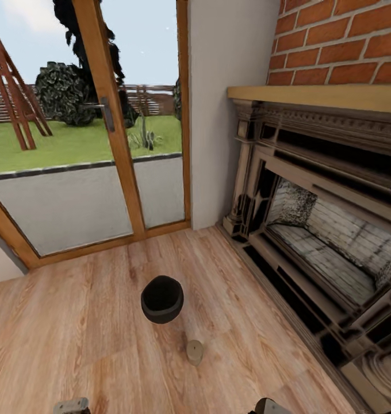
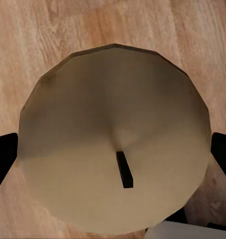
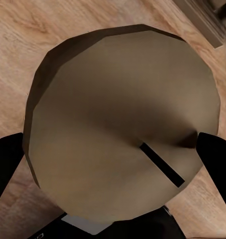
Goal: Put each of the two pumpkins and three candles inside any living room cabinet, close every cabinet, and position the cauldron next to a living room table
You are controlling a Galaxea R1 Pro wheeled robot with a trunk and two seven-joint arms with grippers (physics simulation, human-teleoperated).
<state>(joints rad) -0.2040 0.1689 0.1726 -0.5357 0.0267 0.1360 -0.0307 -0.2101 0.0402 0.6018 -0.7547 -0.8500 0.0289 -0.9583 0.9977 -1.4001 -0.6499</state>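
The black cauldron (image 1: 162, 299) sits on the wooden floor in the head view, mouth up. A short beige candle (image 1: 195, 352) rests on the floor just in front of it, to its right. In the left wrist view a pale candle (image 2: 113, 134) with a dark wick sits between the two dark fingers (image 2: 3, 157); my left gripper (image 2: 113, 159) is shut on it. In the right wrist view my right gripper (image 3: 113, 159) is likewise shut on another pale candle (image 3: 122, 124), fingers (image 3: 218, 154) at its sides. Pumpkins, cabinet and coffee table are out of view.
A dark ornate fireplace (image 1: 322, 230) with a wooden mantel under a brick wall runs along the right. A glass door (image 1: 103, 144) in a wooden frame closes the far side, with a garden behind it. Wooden floor (image 1: 75, 333) surrounds the cauldron.
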